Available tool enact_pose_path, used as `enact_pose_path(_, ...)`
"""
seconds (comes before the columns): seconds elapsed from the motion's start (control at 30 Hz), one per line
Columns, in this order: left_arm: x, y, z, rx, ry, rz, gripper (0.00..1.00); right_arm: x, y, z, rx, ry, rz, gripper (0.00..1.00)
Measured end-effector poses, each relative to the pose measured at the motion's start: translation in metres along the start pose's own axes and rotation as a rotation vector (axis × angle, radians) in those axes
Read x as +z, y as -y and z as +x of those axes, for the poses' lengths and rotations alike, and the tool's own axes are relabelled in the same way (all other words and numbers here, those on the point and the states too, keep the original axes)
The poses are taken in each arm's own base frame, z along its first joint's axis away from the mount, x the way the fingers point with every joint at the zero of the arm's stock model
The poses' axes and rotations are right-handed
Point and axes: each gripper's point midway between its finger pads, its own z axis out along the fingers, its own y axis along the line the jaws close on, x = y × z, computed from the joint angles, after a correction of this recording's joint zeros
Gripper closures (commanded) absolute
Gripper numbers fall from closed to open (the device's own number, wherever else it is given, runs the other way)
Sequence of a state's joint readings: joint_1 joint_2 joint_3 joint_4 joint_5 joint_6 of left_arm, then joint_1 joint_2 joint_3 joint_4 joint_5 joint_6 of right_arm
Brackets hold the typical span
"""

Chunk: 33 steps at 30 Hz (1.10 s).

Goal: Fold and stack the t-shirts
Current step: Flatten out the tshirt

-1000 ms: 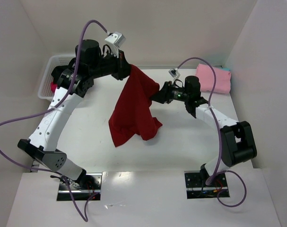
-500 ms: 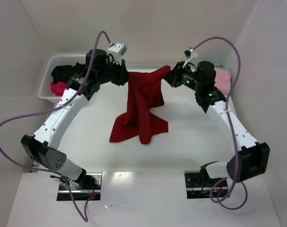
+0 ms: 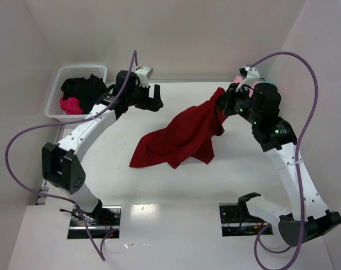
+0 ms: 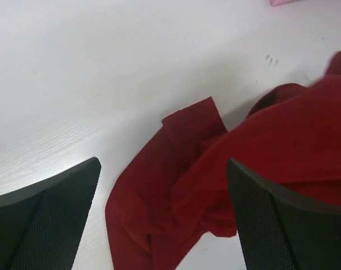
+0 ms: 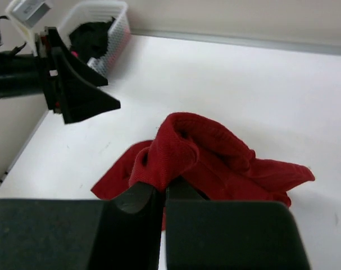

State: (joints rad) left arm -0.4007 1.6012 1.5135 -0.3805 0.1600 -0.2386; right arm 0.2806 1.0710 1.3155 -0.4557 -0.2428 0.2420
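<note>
A dark red t-shirt (image 3: pixel 178 138) lies crumpled across the middle of the table, its right end lifted. My right gripper (image 3: pixel 222 104) is shut on that raised edge; in the right wrist view the cloth (image 5: pixel 204 152) bunches over the closed gripper (image 5: pixel 163 188). My left gripper (image 3: pixel 155 99) hangs open at the back left, clear of the shirt, with nothing between its fingers. In the left wrist view the open gripper (image 4: pixel 162 163) looks down on the red cloth (image 4: pixel 215 169). A sliver of the light pink t-shirt (image 4: pixel 282 1) shows at the top edge.
A white basket (image 3: pixel 55 76) at the back left holds a black t-shirt (image 3: pixel 80 85) and a magenta one (image 3: pixel 71 104). White walls close the back and both sides. The right arm stands over the back right corner.
My left gripper has opened, let go of the red t-shirt and moved down. My right gripper has carried its end of the shirt rightward, and the cloth has sunk onto the table.
</note>
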Motion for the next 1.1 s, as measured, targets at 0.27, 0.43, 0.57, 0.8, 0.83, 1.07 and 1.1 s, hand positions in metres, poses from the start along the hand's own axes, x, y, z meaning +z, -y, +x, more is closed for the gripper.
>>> enact_pose_path(0.27, 0.067, -0.021, 0.084, -0.048, -0.210, 0.029, 0.00, -0.020, 0.020, 0.031, 0.051, -0.073, 0.122, 1.00)
enact_pose_path(0.43, 0.088, -0.023, 0.122, -0.038, -0.308, 0.078, 0.00, -0.029, 0.031, 0.062, 0.112, -0.146, 0.185, 1.00)
enact_pose_path(0.57, 0.099, -0.020, 0.143, -0.046, -0.360, 0.115, 0.01, -0.039, 0.031, 0.083, 0.161, -0.178, 0.194, 1.00)
enact_pose_path(0.8, 0.130, -0.016, 0.165, -0.024, -0.419, 0.138, 0.04, -0.051, 0.025, 0.094, 0.216, -0.179, 0.176, 1.00)
enact_pose_path(0.83, 0.134, -0.015, 0.166, -0.022, -0.423, 0.140, 0.04, -0.053, 0.024, 0.094, 0.222, -0.176, 0.174, 1.00)
enact_pose_path(1.07, 0.154, -0.006, 0.158, -0.013, -0.389, 0.181, 0.04, -0.062, 0.020, 0.097, 0.254, -0.161, 0.169, 1.00)
enact_pose_path(1.1, 0.160, -0.005, 0.155, -0.010, -0.373, 0.194, 0.04, -0.062, 0.020, 0.097, 0.255, -0.161, 0.169, 1.00)
